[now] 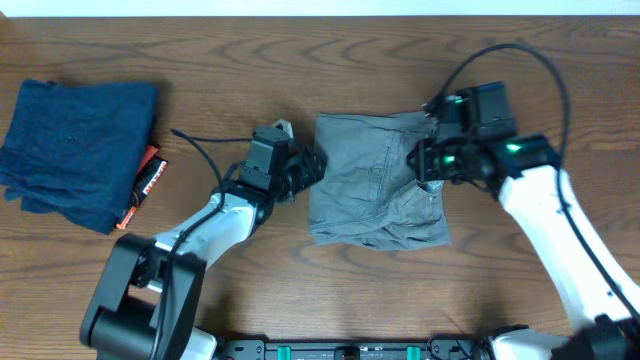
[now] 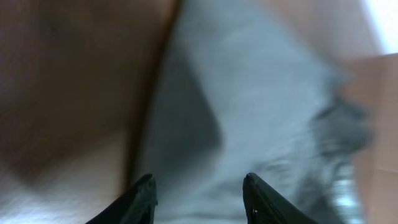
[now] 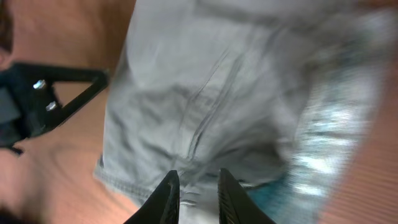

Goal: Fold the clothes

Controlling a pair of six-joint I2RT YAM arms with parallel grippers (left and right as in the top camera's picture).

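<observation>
The grey shorts (image 1: 375, 180) lie folded in a rough square at the table's middle, with pale lining showing at the right edge. My left gripper (image 1: 312, 168) is open at the shorts' left edge. In the blurred left wrist view its fingers (image 2: 199, 180) are spread wide over the grey cloth (image 2: 249, 93). My right gripper (image 1: 425, 160) is at the shorts' right edge. In the right wrist view its fingers (image 3: 198, 174) are close together with nothing between them.
A folded dark navy garment (image 1: 80, 150) with an orange tag (image 1: 150, 180) lies at the far left of the wooden table (image 1: 300, 60). The left arm's black cable runs across the wood beside it. The left gripper also shows in the right wrist view (image 3: 43, 99).
</observation>
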